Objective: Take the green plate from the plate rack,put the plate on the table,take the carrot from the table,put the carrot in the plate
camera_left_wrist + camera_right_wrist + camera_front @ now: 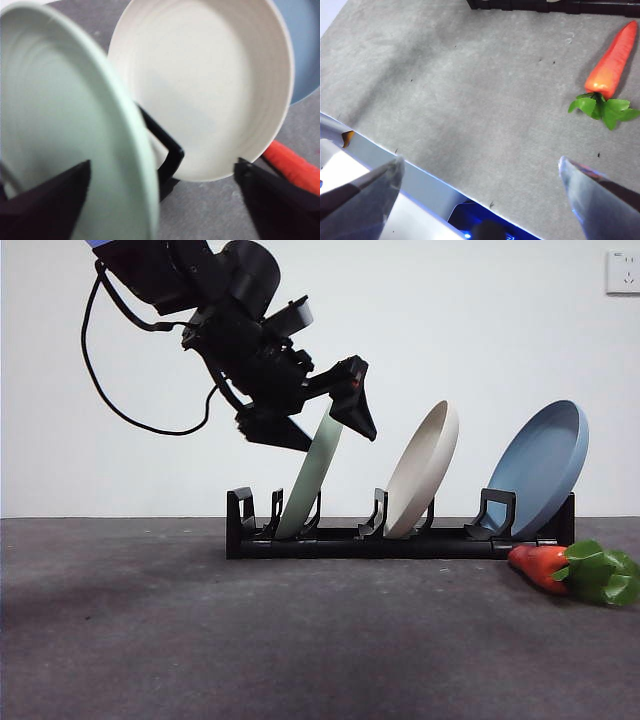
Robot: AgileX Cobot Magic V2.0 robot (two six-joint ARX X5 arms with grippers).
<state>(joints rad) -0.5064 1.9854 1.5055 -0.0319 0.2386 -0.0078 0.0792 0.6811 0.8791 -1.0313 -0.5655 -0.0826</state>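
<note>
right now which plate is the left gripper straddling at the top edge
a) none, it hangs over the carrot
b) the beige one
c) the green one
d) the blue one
c: the left gripper has its open jaws on either side of the green plate's upper rim, while the plate sits in the rack.

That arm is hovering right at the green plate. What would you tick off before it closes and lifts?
1. Left gripper open, one of its fingers on each side of the rim: ok.
2. Round pale sage-green plate still seated in its slot of the long black plastic plate rack: ok.
3. Gap to the neighbouring beige plate, so lifting should not knock it: ok.
4. Bare dark grey table in front of the rack for setting the plate down: ok.
5. Red-orange toy carrot lying on the table near the rack's end by the blue plate: ok.
6. Right gripper open, waiting over the table: ok.
</note>
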